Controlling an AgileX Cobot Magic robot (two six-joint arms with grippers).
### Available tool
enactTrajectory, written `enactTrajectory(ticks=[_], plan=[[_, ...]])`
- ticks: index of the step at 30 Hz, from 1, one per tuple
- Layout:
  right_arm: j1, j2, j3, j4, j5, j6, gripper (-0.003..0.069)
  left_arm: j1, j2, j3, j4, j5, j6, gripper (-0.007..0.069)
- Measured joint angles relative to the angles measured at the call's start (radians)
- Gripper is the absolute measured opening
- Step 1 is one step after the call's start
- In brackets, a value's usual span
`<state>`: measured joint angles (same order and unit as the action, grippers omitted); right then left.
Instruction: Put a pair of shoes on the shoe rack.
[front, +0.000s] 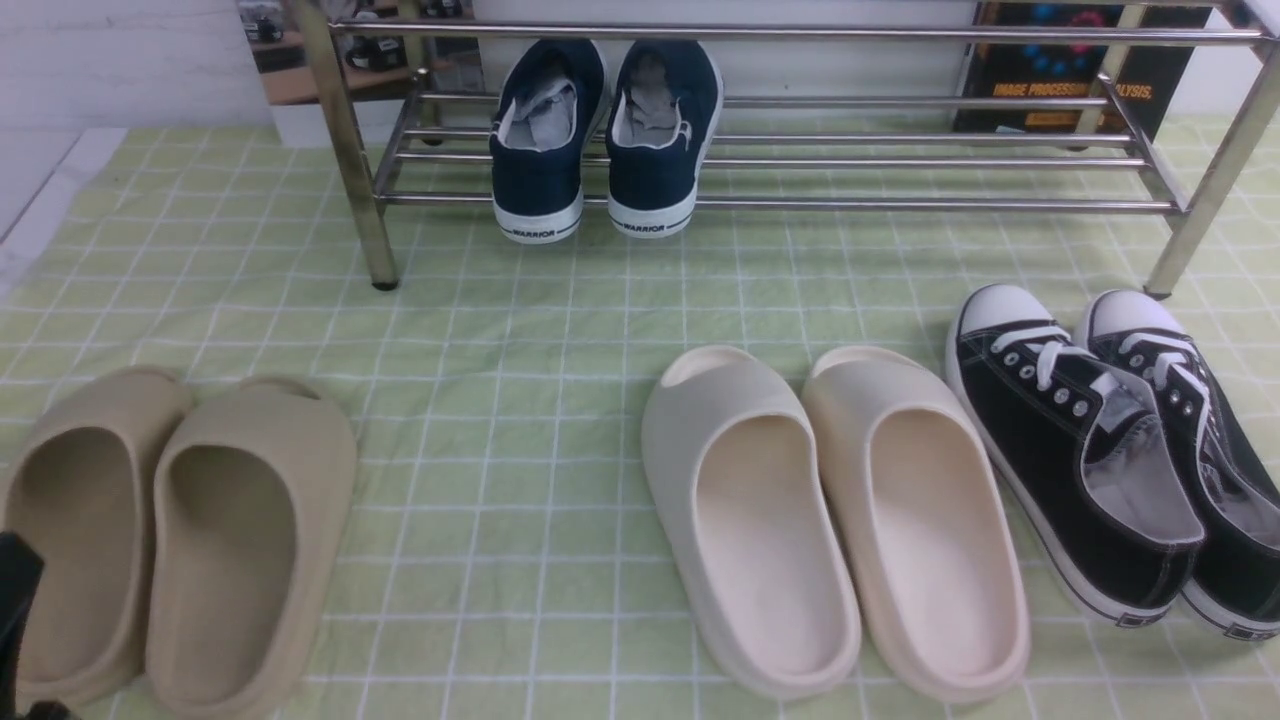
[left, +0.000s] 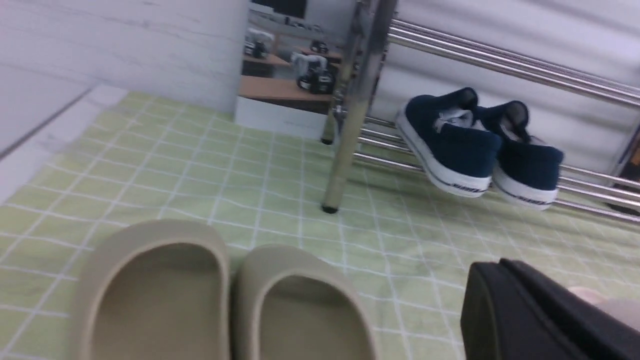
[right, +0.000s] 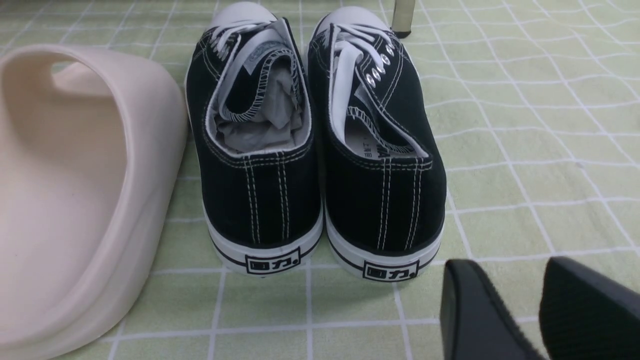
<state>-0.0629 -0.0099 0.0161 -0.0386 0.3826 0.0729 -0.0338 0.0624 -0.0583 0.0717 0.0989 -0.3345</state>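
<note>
1. Checked green cloth (front: 560, 420) lies closest, spread across the whole surface and carrying everything else.
2. Behind it stands the shoe rack (front: 800, 205), shiny metal bars running almost the full width, its legs planted on the cloth.
3. On the rack's lower bars, towards its left end, sits the pair of navy slip-on shoes (front: 600, 140), side by side, heels facing the camera and jutting past the front bar, "WARRIOR" on the white soles.
4. Two cream foam slides (front: 830, 510) lie together at centre-right on the cloth.
5. Two beige foam slides (front: 170, 530) lie together at the near left.
6. Black lace-up sneakers (front: 1110, 450) with white toe caps rest at the right, just beside the cream slides.
7. Left end effector (left: 530, 310): fingers pressed together, empty, hovering near the beige slides.
8. Right end effector (right: 515, 310): fingers spread with a gap between them, empty, just behind the black sneakers' heels.
</note>
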Motion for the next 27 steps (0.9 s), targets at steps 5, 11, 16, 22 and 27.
enactTrajectory(ticks=[5, 11, 16, 22, 27], plan=[[0.000, 0.000, 0.000, 0.000, 0.000, 0.000, 0.0244, 0.060, -0.071, 0.068, -0.024, 0.108, 0.006, -0.0013], [0.000, 0.000, 0.000, 0.000, 0.000, 0.000, 0.0244, 0.067, -0.073, 0.088, -0.028, 0.187, -0.002, -0.0013], [0.000, 0.000, 0.000, 0.000, 0.000, 0.000, 0.0244, 0.062, -0.073, 0.088, -0.026, 0.254, -0.006, -0.0013], [0.000, 0.000, 0.000, 0.000, 0.000, 0.000, 0.0244, 0.002, -0.073, 0.088, -0.027, 0.279, -0.005, -0.0013], [0.000, 0.000, 0.000, 0.000, 0.000, 0.000, 0.0244, -0.003, -0.073, 0.088, -0.028, 0.280, -0.005, -0.0013]])
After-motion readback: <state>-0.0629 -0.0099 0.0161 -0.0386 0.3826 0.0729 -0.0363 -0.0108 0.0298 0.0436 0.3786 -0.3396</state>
